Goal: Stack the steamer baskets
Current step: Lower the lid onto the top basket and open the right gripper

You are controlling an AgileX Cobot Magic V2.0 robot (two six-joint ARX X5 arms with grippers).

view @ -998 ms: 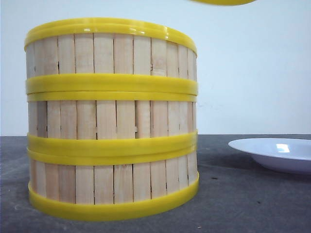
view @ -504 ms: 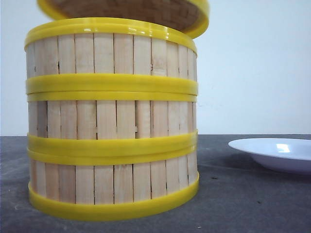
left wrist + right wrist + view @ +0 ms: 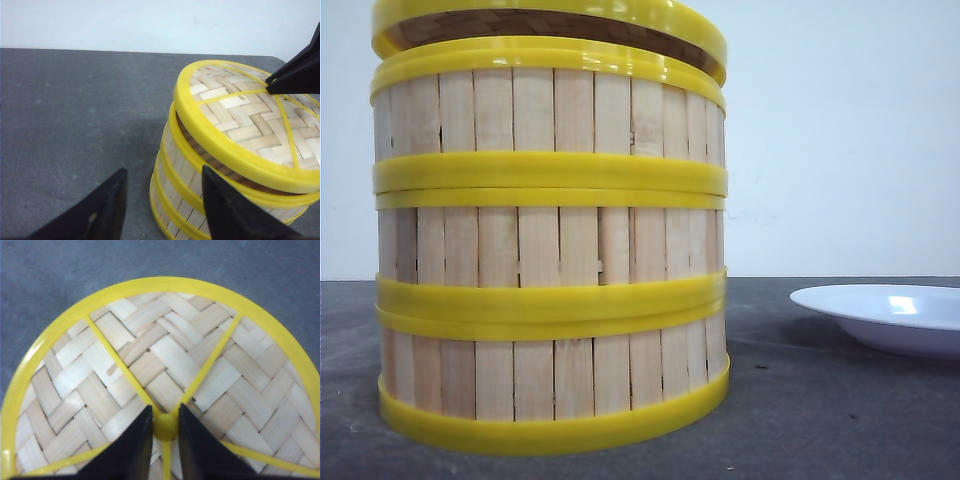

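My left gripper (image 3: 162, 210) is spread wide with nothing between the fingers. It hangs beside the stack, on the bare-table side, just apart from the wall.

The three baskets (image 3: 550, 250) stand upright in one column on the dark gray table (image 3: 840, 420), left of centre in the front view. Their yellow rims meet flush, so by my read the stacking itself is done.

The lid (image 3: 550, 25) sits over the top basket, tilted. One edge is near the top rim; the other leaves a dark gap with the woven underside showing. It is not seated yet.

My right gripper (image 3: 165, 427) is straight above the lid's centre, fingers pressed in on the small yellow knob (image 3: 165, 426). This arm carries the lid, and the stack's axis runs straight down below it.

The next move hinges on levelling the lid and lowering it along that axis so the two rims nest. If it goes down tilted, it will likely catch on the rim.

Materials:
- Basket walls: pale vertical wood slats
- Rims: thick, smooth yellow plastic
- Lid: flat herringbone bamboo weave with yellow spokes

A white glossy plate (image 3: 890, 320) lies well apart to the right.
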